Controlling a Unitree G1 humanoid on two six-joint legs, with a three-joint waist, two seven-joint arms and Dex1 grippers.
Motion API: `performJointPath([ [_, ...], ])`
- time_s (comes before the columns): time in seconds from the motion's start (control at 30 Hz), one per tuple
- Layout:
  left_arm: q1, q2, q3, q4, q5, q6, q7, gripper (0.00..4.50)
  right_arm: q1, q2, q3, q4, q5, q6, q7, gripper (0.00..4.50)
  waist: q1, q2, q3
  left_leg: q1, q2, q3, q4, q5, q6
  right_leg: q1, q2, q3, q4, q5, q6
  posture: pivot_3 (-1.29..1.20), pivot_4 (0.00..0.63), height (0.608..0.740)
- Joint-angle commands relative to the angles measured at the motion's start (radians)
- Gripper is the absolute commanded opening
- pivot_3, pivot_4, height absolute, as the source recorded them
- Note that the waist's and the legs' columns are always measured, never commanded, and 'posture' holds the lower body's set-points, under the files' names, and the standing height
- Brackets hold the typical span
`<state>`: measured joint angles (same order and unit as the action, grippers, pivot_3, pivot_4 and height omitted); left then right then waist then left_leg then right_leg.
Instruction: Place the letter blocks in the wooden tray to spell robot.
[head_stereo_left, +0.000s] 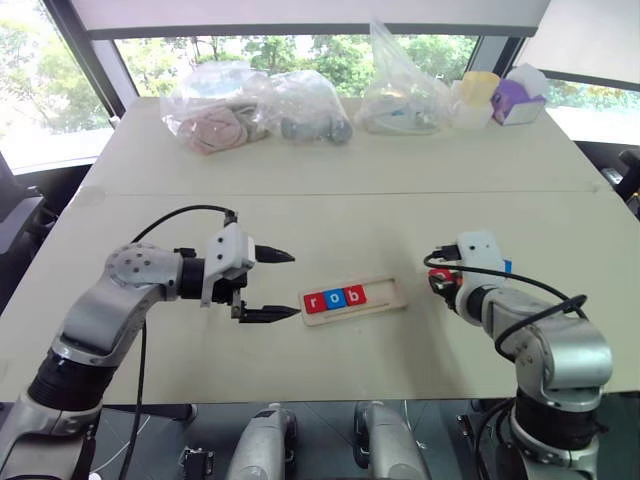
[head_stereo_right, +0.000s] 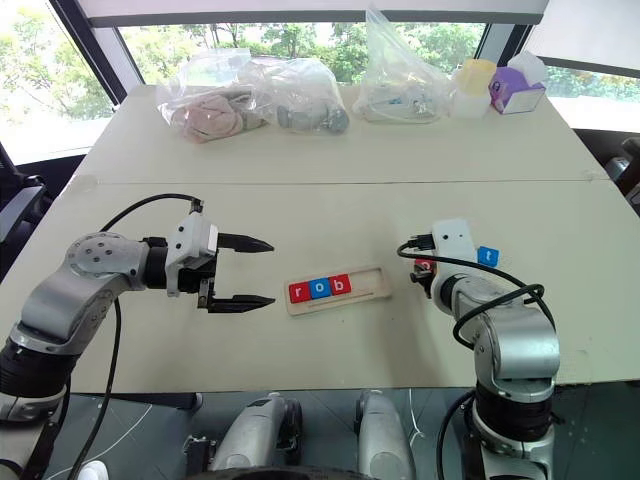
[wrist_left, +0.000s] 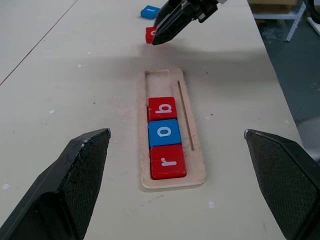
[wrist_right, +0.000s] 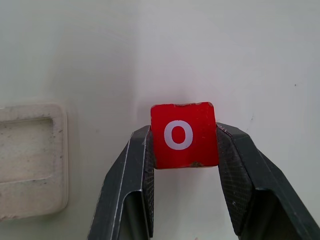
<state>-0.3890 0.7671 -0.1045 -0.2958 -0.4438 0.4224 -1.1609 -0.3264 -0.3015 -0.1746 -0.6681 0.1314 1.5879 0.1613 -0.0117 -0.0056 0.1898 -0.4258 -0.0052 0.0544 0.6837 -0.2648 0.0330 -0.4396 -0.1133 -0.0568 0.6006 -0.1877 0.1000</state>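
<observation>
The wooden tray lies mid-table and holds three letter blocks at its left end: a red r, a blue o and a red b. The right part of its groove is bare. My right gripper hovers just right of the tray, shut on a red o block with the letter facing up. A blue t block lies on the table right of that gripper. My left gripper is open with nothing between its fingers, level and pointing at the tray's left end from a short way off.
Three clear plastic bags stand along the far side of the table. A yellow cup and a purple box are at the far right. Bare tabletop surrounds the tray.
</observation>
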Motion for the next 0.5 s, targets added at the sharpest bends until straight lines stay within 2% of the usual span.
performJointPath([
  [0.03,-0.008,-0.001,0.005,-0.017,-0.001,-0.016,-0.006,4.50,0.000,0.009,-0.017,-0.049,-0.005,0.005,-0.013,1.17,0.000,0.000,0.000,0.000,0.000,0.000,0.000,0.000,0.000,0.000,0.000,0.000,0.000,0.000,0.000,0.00,0.150,0.740],
  [0.5,-0.010,-0.008,0.016,-0.025,-0.023,0.000,-0.004,4.50,0.039,0.021,-0.018,-0.062,0.002,0.002,-0.021,1.17,0.000,0.000,0.000,0.000,0.000,0.000,0.000,0.000,0.000,0.000,0.000,0.000,-0.001,0.000,0.000,0.00,0.150,0.740],
])
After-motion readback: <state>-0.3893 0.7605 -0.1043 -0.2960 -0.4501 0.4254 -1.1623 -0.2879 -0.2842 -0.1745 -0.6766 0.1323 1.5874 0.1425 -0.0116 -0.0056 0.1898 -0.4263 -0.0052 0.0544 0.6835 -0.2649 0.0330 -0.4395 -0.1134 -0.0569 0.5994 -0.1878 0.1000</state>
